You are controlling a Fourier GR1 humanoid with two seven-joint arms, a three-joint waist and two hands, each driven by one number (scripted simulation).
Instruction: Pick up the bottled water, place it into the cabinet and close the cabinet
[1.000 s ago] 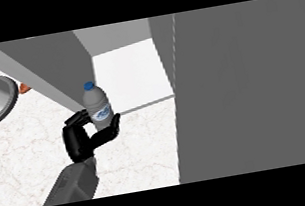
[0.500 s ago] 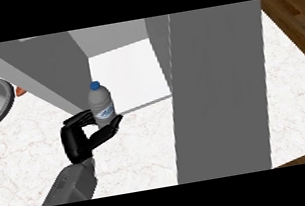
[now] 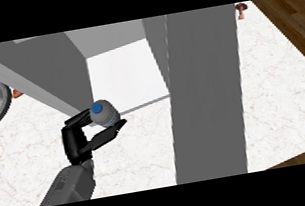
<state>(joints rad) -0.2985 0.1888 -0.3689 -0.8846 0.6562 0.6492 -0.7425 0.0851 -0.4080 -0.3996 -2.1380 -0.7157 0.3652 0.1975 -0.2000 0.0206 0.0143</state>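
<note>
My left hand [image 3: 79, 140] is curled round the bottled water [image 3: 103, 112] and holds it just at the front edge of the cabinet [image 3: 127, 74] floor, near its left wall. I judge the bottle light, fairly stiff and slick-sided, so a mid-body grip suits it best.

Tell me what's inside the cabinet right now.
Inside the cabinet only bare white floor shows. The bottled water is at its front edge, held in the left hand. The open door stands to the right of the interior, whose right part is in view and empty.
</note>
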